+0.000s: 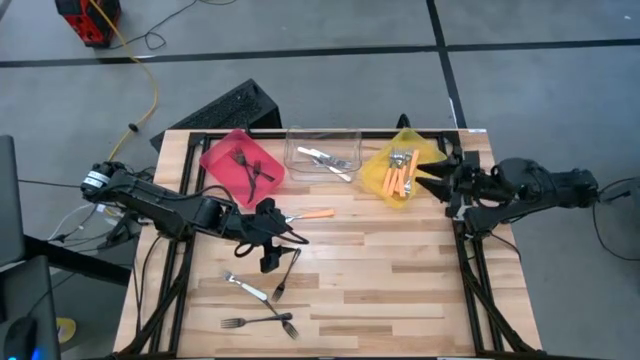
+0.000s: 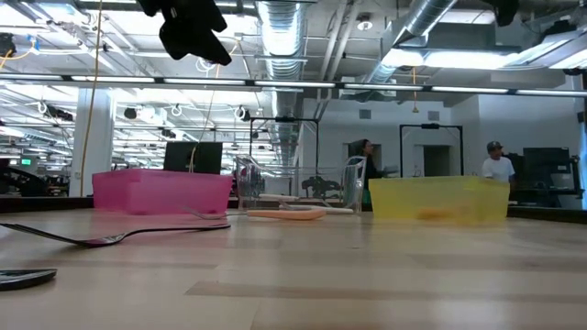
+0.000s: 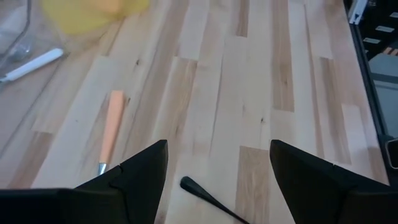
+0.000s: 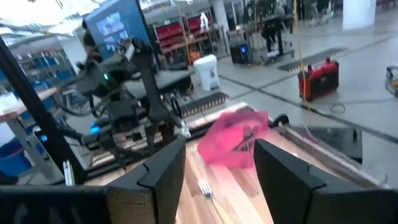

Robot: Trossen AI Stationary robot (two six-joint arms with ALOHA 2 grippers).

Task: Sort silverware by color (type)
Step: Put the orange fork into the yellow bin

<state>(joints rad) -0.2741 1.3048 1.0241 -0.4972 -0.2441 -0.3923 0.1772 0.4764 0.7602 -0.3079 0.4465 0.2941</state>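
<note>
My left gripper (image 1: 283,240) (image 3: 217,155) hangs open above the table's middle-left, high over the wood in the low view (image 2: 194,29). Below and between its fingers lies the handle end of a black fork (image 3: 205,194) (image 1: 286,270). An orange-handled fork (image 1: 312,213) (image 3: 110,129) lies flat just beyond it. A silver fork (image 1: 246,288) and two black forks (image 1: 262,322) lie nearer the near edge. My right gripper (image 1: 432,180) (image 4: 217,155) is open and waits over the yellow bin's right rim.
Along the far edge stand a red bin (image 1: 240,160) with black forks, a clear bin (image 1: 322,152) with silver forks and a yellow bin (image 1: 400,172) with orange-handled forks. Bare wood (image 1: 400,270) spreads over the table's right and near half. People stand far behind (image 2: 495,165).
</note>
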